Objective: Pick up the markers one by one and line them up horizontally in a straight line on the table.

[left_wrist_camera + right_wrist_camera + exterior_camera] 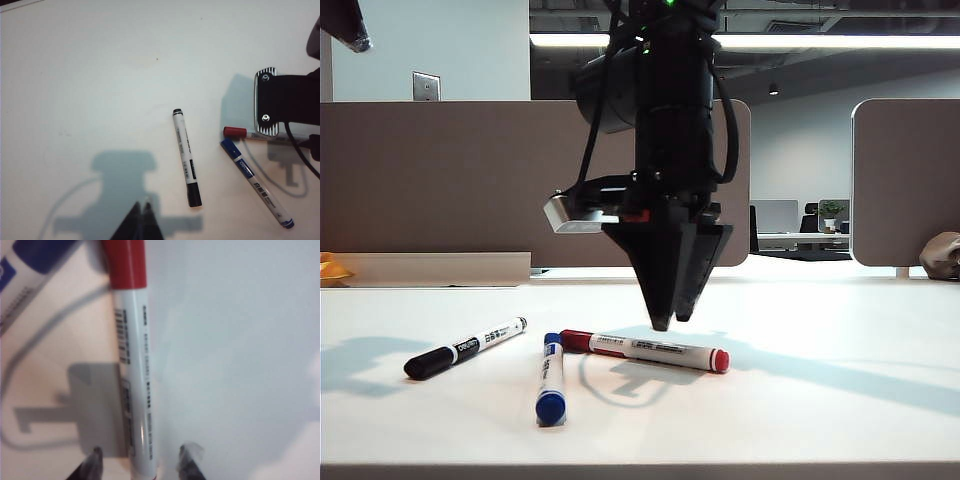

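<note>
Three markers lie scattered on the table (840, 400), none lined up yet, so basically everything's left. My right gripper (141, 460) hangs jaws apart, straddling the red marker (645, 350) right below its tips, nothing grabbed. Blue marker (551, 380) and black marker (465, 349) sit further off beside it. Left gripper (141, 220) hovers clamped shut and empty, barely poking into its own view, hard to make out.

- Exterior view: low, level with the counter (840, 400), facing the partitions.
- Left wrist view: high, looking down.
- Right wrist view: very near the red marker (135, 365), which all views share.
</note>
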`<state>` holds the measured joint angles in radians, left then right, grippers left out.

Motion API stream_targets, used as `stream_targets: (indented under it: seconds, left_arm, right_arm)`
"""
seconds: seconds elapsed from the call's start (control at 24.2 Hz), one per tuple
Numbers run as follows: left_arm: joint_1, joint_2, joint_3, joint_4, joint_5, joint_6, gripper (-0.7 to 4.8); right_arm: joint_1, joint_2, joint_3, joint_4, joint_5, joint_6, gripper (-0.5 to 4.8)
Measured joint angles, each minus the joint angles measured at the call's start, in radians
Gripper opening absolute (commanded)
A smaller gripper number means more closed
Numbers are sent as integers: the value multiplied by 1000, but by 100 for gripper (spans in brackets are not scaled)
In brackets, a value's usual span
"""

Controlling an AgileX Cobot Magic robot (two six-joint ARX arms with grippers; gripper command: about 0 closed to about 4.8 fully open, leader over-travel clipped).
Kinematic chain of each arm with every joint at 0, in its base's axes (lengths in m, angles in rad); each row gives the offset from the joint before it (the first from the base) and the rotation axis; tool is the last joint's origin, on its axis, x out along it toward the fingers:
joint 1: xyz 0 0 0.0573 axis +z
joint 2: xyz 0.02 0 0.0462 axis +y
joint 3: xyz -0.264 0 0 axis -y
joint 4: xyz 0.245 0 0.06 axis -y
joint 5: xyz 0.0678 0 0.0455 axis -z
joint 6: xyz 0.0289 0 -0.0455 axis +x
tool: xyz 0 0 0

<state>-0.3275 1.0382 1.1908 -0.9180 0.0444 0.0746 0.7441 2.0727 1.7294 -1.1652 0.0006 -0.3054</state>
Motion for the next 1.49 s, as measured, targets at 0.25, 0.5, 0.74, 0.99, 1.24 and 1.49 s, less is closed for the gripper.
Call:
stream_targets:
  seconds: [0.25, 0.5, 0.74, 0.99, 1.24, 1.49]
  left_arm:
    - [0, 0, 0, -3, 0, 0, -5]
    - [0, -6, 0, -7, 0, 0, -5]
    - [0, -22, 0, -19, 0, 0, -5]
    - [0, -23, 0, -23, 0, 0, -5]
    - [0, -23, 0, -42, 0, 0, -5]
    - [0, -23, 0, -56, 0, 0, -5]
  right_arm:
    - [0, 1, 0, 33, 0, 0, 197]
    - [0, 24, 1, 50, 0, 0, 197]
    - [1, 33, 1, 74, -1, 0, 170]
    - [1, 51, 1, 86, -4, 0, 170]
    - [7, 77, 8, 84, -21, 8, 133]
    - [9, 81, 11, 90, -19, 35, 93]
